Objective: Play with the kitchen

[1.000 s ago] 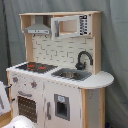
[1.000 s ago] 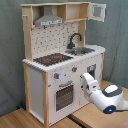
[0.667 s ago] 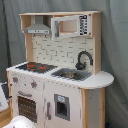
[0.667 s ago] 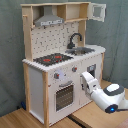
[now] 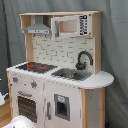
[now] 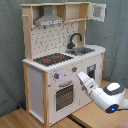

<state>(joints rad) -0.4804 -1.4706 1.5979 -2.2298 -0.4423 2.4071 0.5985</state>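
The kitchen [image 5: 55, 85] [image 6: 45, 85] is a tall white and light-wood toy, seen in both exterior views. It has a black-red hob [image 5: 35, 66] [image 6: 52, 59], a black faucet [image 5: 84, 59] [image 6: 75, 39], a steel sink [image 5: 70, 75] [image 6: 82, 50] and a grey hood [image 5: 37, 29] [image 6: 49, 20]. Its windowed oven door [image 5: 27, 106] [image 6: 64, 96] sits below the knobs [image 6: 56, 76]. In the second exterior view my gripper [image 6: 80, 76] reaches in from the right to the kitchen's front panel, beside the right knob [image 6: 74, 70]. In the first exterior view only a white part of the arm [image 5: 20, 122] shows, at the bottom left.
A grey curtain [image 5: 112, 50] [image 6: 10, 50] hangs behind the kitchen. The kitchen and my arm's white body [image 6: 111, 96] stand over a wooden surface [image 6: 87, 119]. An upper cabinet with a windowed door [image 5: 70, 26] [image 6: 97, 11] tops the kitchen. A white object [image 5: 2, 97] shows at the first exterior view's left edge.
In the second exterior view my gripper has risen and tilted. The kitchen itself has not changed.
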